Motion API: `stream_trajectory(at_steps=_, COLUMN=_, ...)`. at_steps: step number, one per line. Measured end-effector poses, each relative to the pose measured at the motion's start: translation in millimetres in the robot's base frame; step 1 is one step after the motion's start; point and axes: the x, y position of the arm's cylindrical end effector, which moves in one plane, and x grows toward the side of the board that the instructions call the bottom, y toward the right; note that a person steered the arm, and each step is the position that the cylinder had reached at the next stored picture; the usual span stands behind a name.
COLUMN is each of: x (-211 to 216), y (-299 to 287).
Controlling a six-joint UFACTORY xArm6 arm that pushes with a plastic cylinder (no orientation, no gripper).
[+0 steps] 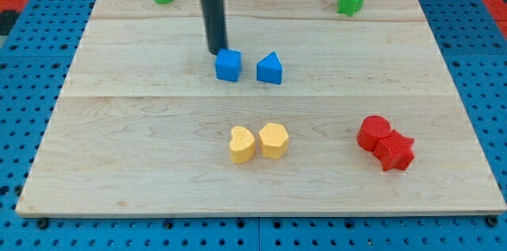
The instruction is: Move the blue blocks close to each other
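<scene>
No claw, so nothing held: my tip (216,51) touches small blue cube block (228,66), upper-left. Nudge gently right twd blue triangular-prism block (269,69), w/o overshooting.

The board (119,124) was pale wood — smooth, matt, its grain running across the view. The blue cube (228,66) and blue triangular block (270,69) looked matt-painted, as did the yellow and red blocks. The rod above my tip (216,51) was dark, faintly glossy.
</scene>
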Motion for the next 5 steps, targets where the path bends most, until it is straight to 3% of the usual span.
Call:
stream_trajectory(at_steps=1, x=-5, y=24)
stream_trajectory(at_steps=2, x=-45, y=69)
stream_trajectory(at_steps=3, x=-11, y=107)
stream_trajectory(at_steps=4, x=29, y=105)
stream_trajectory(at_steps=5, x=45, y=66)
